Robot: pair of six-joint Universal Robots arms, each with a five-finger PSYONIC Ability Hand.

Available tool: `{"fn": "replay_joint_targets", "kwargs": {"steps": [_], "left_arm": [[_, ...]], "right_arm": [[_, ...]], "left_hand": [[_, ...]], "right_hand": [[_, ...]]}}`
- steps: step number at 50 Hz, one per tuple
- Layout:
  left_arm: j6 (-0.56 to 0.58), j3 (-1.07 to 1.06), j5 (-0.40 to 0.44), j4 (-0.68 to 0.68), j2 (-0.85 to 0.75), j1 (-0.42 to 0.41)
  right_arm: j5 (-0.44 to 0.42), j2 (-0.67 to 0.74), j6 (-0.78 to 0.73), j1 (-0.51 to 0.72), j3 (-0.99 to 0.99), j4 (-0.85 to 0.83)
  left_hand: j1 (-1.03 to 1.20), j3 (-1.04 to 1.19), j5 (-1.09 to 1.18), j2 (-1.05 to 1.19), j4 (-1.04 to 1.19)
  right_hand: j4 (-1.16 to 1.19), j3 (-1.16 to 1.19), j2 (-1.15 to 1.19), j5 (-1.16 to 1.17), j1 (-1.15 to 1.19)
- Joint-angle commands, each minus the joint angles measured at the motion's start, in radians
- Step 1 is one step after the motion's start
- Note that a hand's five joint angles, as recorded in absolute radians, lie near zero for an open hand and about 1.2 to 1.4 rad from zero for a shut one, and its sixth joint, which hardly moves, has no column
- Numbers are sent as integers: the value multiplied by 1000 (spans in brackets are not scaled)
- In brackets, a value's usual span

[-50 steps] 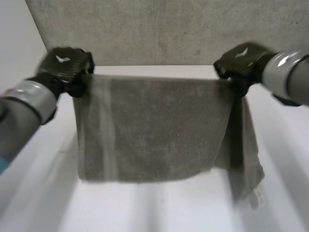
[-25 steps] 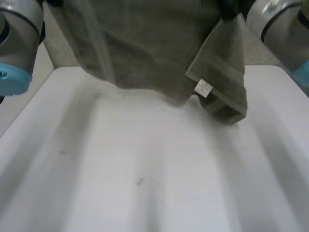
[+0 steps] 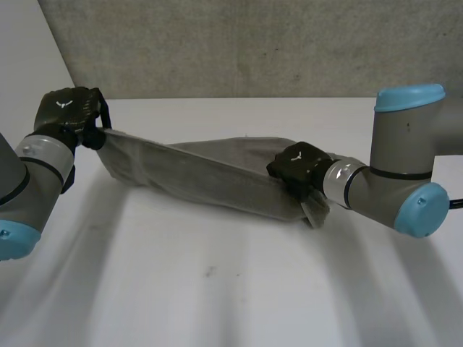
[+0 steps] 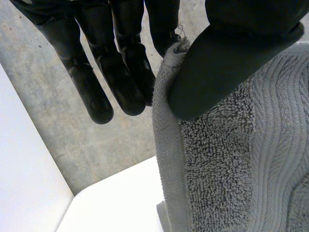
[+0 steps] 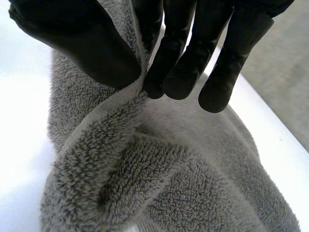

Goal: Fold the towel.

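Note:
A grey towel (image 3: 202, 173) stretches across the white table (image 3: 217, 289) between my two hands, its middle sagging onto the tabletop. My left hand (image 3: 69, 112) holds the towel's left end up near the table's far left, pinching the edge of the towel (image 4: 217, 159) between thumb and fingers (image 4: 120, 72). Lower down at mid-right, my right hand (image 3: 296, 165) pinches the other end, where the towel (image 5: 145, 183) bunches just under its fingers (image 5: 178, 63).
A grey wall stands beyond the table's far edge. The right arm (image 3: 394, 177) reaches in low over the table's right side. Bare tabletop spreads in front of the towel.
The towel hung high and spread between both hands; now it is lowered and drawn into a slanted band, with the right hand down at the table and the left still raised.

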Motion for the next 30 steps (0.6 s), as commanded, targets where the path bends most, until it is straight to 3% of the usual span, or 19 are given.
{"fn": "replay_joint_targets", "kwargs": {"steps": [1,5,13,20,30], "left_arm": [[-3,25,-3,-1,2,0],[-6,48,-8,-1,2,0],[-12,71,-13,-1,3,-3],[-21,85,-13,-1,2,-4],[-23,103,-16,-1,3,-3]], "right_arm": [[58,-18,191,-3,67,-109],[77,-53,328,-14,138,-157],[113,-158,512,-19,323,-247],[162,-214,554,-17,468,-325],[297,-253,541,0,612,-500]], "left_hand": [[195,181,189,178,179],[195,181,189,178,179],[195,181,189,178,179],[195,181,189,178,179],[195,181,189,178,179]], "right_hand": [[-353,-354,-345,-360,-339],[-709,-710,-701,-716,-695],[-998,-998,-989,-1004,-983],[-1072,-1072,-1063,-1078,-1057],[-1013,-1013,-1005,-1020,-998]]}}
